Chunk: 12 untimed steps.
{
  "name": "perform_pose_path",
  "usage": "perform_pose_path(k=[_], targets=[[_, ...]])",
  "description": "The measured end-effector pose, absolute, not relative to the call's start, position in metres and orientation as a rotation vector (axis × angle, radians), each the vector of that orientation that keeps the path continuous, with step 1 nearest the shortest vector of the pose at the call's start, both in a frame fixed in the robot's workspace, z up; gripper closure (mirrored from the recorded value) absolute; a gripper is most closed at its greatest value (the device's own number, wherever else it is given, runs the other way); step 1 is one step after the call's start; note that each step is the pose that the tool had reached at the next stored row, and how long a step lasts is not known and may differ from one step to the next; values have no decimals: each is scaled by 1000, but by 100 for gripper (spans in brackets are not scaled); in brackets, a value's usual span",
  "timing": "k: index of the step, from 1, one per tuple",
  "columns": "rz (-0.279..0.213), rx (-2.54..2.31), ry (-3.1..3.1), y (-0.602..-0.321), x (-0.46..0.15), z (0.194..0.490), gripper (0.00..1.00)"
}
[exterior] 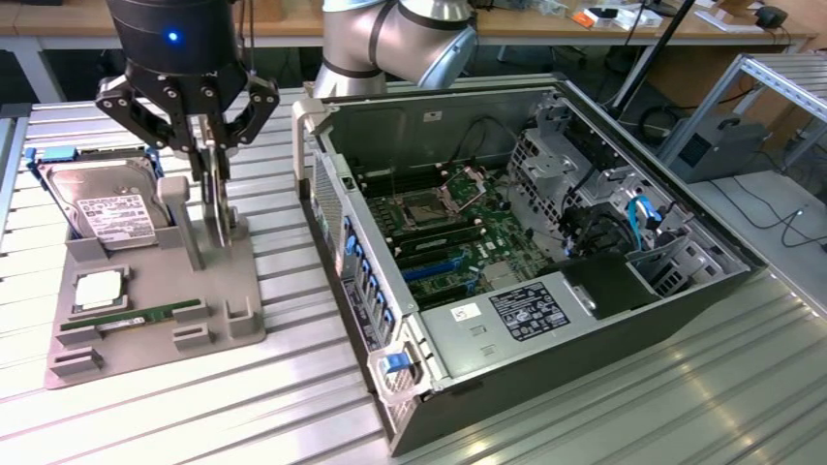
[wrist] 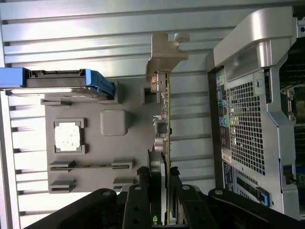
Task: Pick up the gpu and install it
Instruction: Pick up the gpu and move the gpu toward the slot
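Evidently the claw (exterior: 215,145) (wrist: 159,177) was clamped on the gpu (exterior: 220,208) (wrist: 165,114). In the wrist view one finger pressed on each face of the thin card. The card stood upright on its long edge, seen edge-on, with its silver bracket (wrist: 164,52) at the end farthest from the claw.

The gpu was located at the grey parts holder (exterior: 155,281) (wrist: 95,152), on the exterior view's left. It could not be determined whether the card's lower edge was seated in its slot or just clear of it.

Other items in the holder were noted as undisturbed:
- a hard drive (exterior: 110,208) (wrist: 62,78) in a blue carrier
- a square processor (exterior: 101,289) (wrist: 68,136)
- a narrow memory stick (exterior: 142,315)

The open computer case (exterior: 621,339) (wrist: 248,119) lay just beside the holder on the ribbed metal desk (exterior: 259,407). Its motherboard (exterior: 452,232) was exposed, and no card was fitted in the expansion slots (exterior: 427,269).

Progress assessment: the grasp was judged complete and the task at an early stage. The carry to the case and the seating of the card in the motherboard were not yet done.
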<state>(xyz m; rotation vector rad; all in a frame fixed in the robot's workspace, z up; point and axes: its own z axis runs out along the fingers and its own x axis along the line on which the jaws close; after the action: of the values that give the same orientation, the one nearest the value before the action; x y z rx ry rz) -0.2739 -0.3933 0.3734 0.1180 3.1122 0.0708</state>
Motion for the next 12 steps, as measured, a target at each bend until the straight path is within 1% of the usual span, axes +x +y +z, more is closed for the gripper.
perform_pose_path(k=[12], targets=[[71,118,3112,-393,-274,380,73]])
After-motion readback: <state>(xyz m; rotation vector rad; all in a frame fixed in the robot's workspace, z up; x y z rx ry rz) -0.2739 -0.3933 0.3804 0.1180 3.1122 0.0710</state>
